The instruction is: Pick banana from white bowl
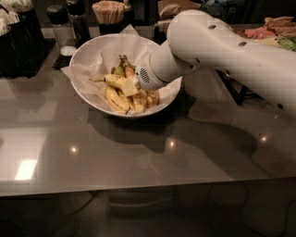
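Yellow banana (pixel 115 81), where is it?
– Inside the white bowl (pixel 92 51), lying across the other bananas (pixel 121 101), with its stem pointing left.
– And the gripper (pixel 133 86)?
– Down in the bowl, right against the banana's right end. Whether it is clenched or released, I cannot tell.
– The bowl?
– On the grey bench (pixel 138 162).

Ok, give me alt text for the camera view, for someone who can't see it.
A white robot arm reaches into a paper-lined white bowl on a glossy grey table, its end effector at a long yellow banana lying on other bananas. Shakers and a cup of sticks stand behind it.
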{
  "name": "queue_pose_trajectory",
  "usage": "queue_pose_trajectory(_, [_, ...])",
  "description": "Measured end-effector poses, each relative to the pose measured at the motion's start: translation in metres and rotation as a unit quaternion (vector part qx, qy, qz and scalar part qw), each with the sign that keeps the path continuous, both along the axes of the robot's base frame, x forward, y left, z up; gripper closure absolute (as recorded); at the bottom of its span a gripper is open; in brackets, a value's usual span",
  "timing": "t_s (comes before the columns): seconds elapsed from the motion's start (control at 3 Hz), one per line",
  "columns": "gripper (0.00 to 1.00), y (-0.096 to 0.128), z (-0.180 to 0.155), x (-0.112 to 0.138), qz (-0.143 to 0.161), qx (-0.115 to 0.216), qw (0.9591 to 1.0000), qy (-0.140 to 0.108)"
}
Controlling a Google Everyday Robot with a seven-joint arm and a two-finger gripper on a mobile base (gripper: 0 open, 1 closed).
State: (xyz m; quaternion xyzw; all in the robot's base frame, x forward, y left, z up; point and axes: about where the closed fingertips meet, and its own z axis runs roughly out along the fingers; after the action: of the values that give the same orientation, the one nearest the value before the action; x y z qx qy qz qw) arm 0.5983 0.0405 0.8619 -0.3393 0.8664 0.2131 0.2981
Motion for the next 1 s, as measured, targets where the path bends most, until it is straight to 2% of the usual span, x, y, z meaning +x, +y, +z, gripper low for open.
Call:
queue_pose_trajectory(0.33, [1.00,-0.003,0.025,-0.002,0.007,0.025,0.9994,-0.025])
queue_pose_trajectory(0.67, [1.00,-0.010,0.069,-0.011,0.031,0.033,0.9965,-0.070])
queue_pose_trajectory(1.0, [1.00,-0.013,0.098,-0.020,0.067,0.021,0.9933,-0.092])
